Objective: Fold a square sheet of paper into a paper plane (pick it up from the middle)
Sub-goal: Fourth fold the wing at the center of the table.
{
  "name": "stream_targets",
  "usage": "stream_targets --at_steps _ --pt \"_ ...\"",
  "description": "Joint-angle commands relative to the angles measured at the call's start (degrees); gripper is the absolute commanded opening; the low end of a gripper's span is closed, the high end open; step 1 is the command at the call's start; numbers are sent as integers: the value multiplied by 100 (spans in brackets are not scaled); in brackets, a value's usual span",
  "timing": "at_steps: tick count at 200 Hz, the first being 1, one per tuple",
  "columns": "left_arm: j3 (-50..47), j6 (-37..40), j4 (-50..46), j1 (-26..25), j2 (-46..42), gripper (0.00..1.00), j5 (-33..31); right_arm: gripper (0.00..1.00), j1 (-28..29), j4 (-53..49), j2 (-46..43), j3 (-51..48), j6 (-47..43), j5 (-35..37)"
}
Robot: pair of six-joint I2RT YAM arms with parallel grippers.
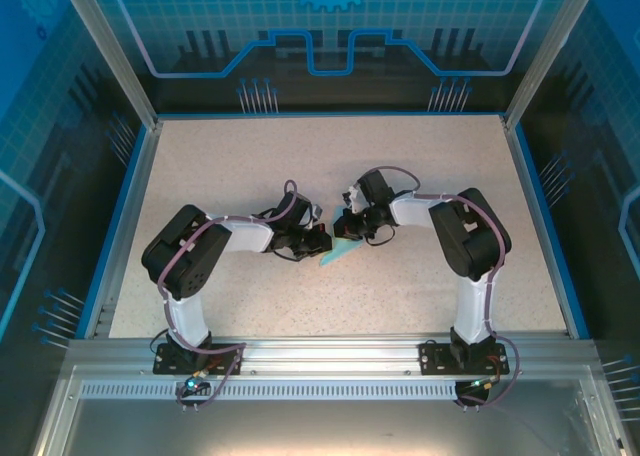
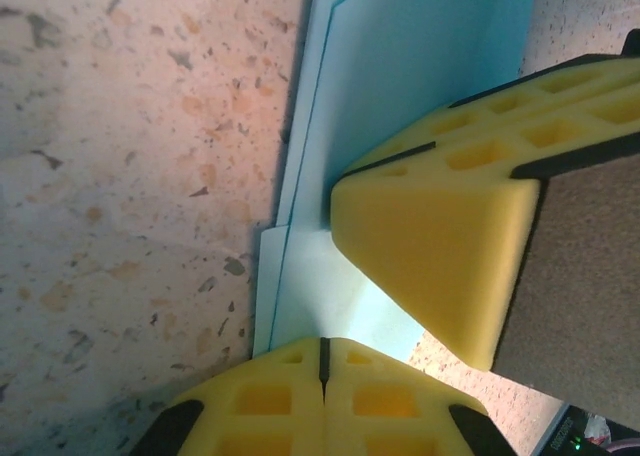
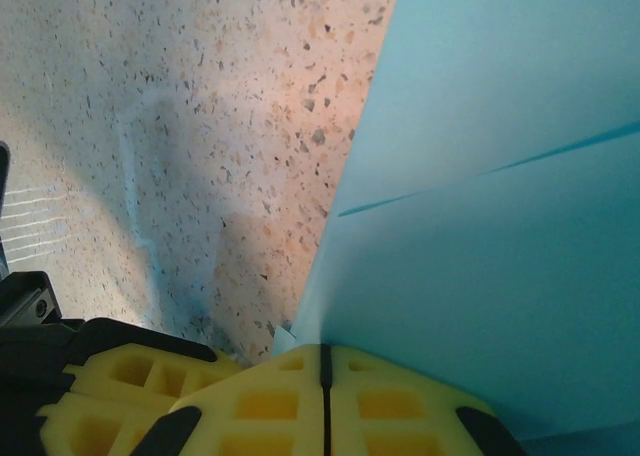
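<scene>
square sheet of paper (image 2: 420, 66) pale cyan, folded, layered; left tool (image 2: 323, 348), right tool (image 3: 323, 354) closed against it.

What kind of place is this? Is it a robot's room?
Probably a robot lab booth: a left arm and a right arm bolted to a metal rail, a speckled table, and blue patterned walls around it. The arms hold blue paper between them.

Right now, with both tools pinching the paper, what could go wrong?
Left tool and right tool both clamp the thin paper close together; pulling apart could tear it. The folded layers' edges look offset, so pressing now may set a crooked crease.
</scene>
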Motion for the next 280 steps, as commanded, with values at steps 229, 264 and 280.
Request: stream_targets --at_steps 229,264,280 --pt "-22 -2 -739 -92 -857 22 91 7 -9 -395 549 98 295 436" --pt "146 -51 -885 -96 -547 20 19 6 4 -395 572 90 305 438" --pt "168 -73 -962 -103 -462 20 -25 6 0 -388 576 80 317 436"
